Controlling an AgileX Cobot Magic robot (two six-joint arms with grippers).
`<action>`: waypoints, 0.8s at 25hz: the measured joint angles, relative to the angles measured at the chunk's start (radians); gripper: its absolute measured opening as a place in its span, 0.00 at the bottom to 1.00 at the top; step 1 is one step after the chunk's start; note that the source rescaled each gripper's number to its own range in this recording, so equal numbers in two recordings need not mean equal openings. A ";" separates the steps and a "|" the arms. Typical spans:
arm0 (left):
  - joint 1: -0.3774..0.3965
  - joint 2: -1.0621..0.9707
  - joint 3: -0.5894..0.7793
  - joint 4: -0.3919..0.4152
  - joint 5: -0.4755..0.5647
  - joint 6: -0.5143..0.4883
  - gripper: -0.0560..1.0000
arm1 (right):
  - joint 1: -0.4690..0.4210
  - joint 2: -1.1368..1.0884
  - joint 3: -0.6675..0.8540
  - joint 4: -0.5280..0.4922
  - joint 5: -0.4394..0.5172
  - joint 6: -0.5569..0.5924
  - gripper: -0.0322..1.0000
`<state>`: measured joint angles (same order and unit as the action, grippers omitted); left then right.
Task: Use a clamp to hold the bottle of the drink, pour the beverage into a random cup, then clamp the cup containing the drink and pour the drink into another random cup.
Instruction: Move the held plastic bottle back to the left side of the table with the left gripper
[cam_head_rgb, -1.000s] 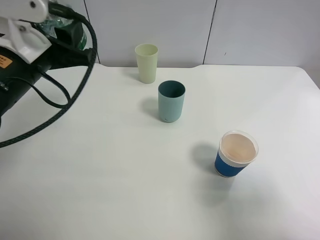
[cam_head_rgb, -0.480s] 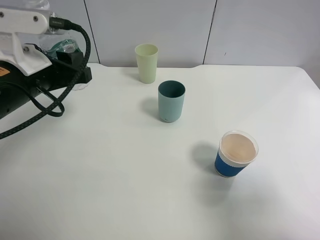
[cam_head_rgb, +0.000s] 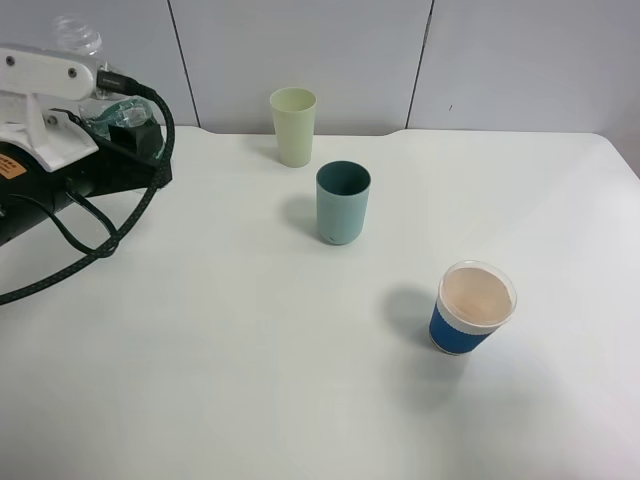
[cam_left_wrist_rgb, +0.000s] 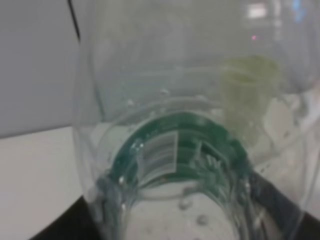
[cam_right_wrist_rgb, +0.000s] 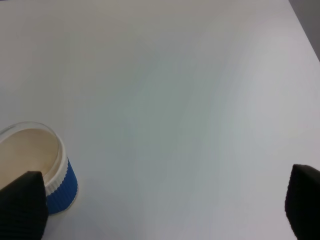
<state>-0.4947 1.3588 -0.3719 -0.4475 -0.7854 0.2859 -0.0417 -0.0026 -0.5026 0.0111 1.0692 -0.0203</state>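
My left gripper (cam_head_rgb: 122, 118) at the far left of the table is shut on a clear plastic bottle (cam_head_rgb: 80, 38) with a green label. The bottle (cam_left_wrist_rgb: 170, 150) fills the left wrist view, with black fingers (cam_left_wrist_rgb: 282, 202) at its sides. A pale yellow-green cup (cam_head_rgb: 293, 126) stands at the back. A teal cup (cam_head_rgb: 343, 203) stands just in front of it. A blue cup with a white rim (cam_head_rgb: 473, 308) stands front right, its inside pale beige. My right gripper (cam_right_wrist_rgb: 162, 205) is open and empty, above the table beside the blue cup (cam_right_wrist_rgb: 64, 192). It is out of the exterior view.
The white table (cam_head_rgb: 250, 380) ends at a grey panelled wall (cam_head_rgb: 500, 60) behind the cups. The left arm's black braided cable (cam_head_rgb: 95, 250) loops over the table's left part.
The left arm has moved down with the bottle, which now stands more upright. The cups have not moved.
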 joint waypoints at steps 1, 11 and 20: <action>0.027 0.011 0.000 0.042 0.000 -0.029 0.07 | 0.000 0.000 0.000 0.000 0.000 0.000 0.83; 0.217 0.156 0.005 0.276 -0.026 -0.113 0.07 | 0.000 0.000 0.000 0.000 0.000 0.000 0.83; 0.228 0.310 0.003 0.314 -0.164 -0.175 0.07 | 0.000 0.000 0.000 0.000 0.000 0.000 0.83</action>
<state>-0.2671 1.6691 -0.3685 -0.1337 -0.9496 0.1108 -0.0417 -0.0026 -0.5026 0.0111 1.0692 -0.0203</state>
